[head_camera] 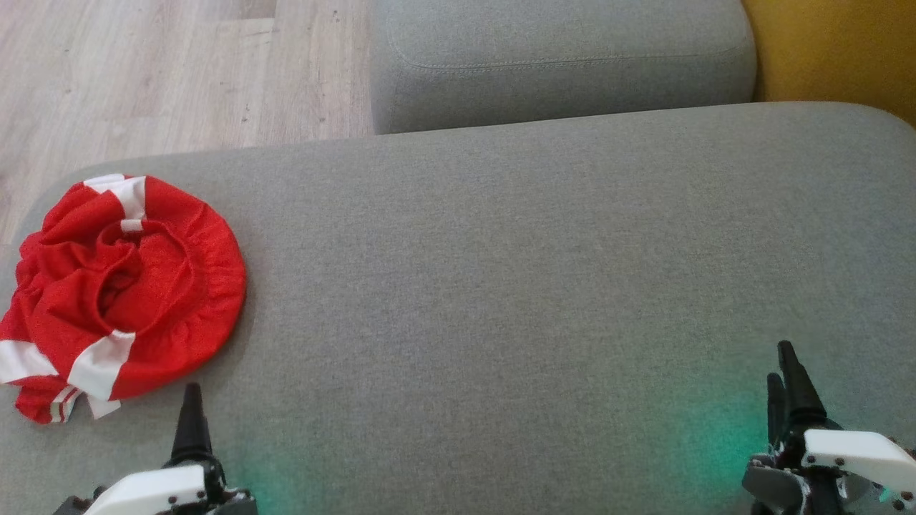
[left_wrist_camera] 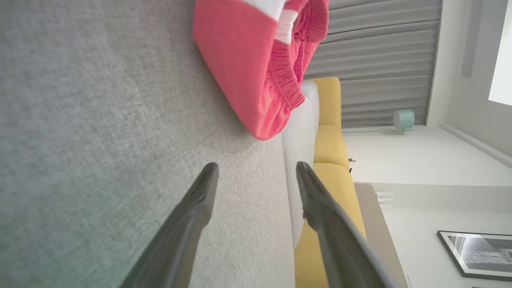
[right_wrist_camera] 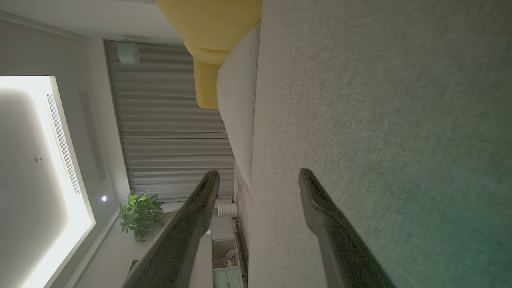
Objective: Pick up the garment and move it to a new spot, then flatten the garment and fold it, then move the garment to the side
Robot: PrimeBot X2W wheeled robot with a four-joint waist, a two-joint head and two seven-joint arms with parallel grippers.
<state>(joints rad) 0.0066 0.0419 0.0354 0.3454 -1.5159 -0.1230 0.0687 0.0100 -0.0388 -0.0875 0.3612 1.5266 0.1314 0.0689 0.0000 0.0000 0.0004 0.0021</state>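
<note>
The garment [head_camera: 122, 293] is a crumpled heap of red cloth with white bands and a gathered elastic edge, lying at the left end of the grey cushion. In the left wrist view the garment [left_wrist_camera: 256, 68] lies just beyond the fingers. My left gripper [head_camera: 192, 411] hovers at the lower left, a little below and right of the heap, apart from it; its jaws stand open and empty in the left wrist view [left_wrist_camera: 256, 170]. My right gripper [head_camera: 783, 372] hangs at the lower right over bare cushion, far from the cloth, open and empty [right_wrist_camera: 258, 176].
The wide grey cushion [head_camera: 537, 286] spans the view, its rounded left end by the garment. A second grey cushion [head_camera: 558, 57] lies behind it, yellow upholstery [head_camera: 837, 50] at the far right. Wooden floor [head_camera: 143, 71] lies beyond the far left edge.
</note>
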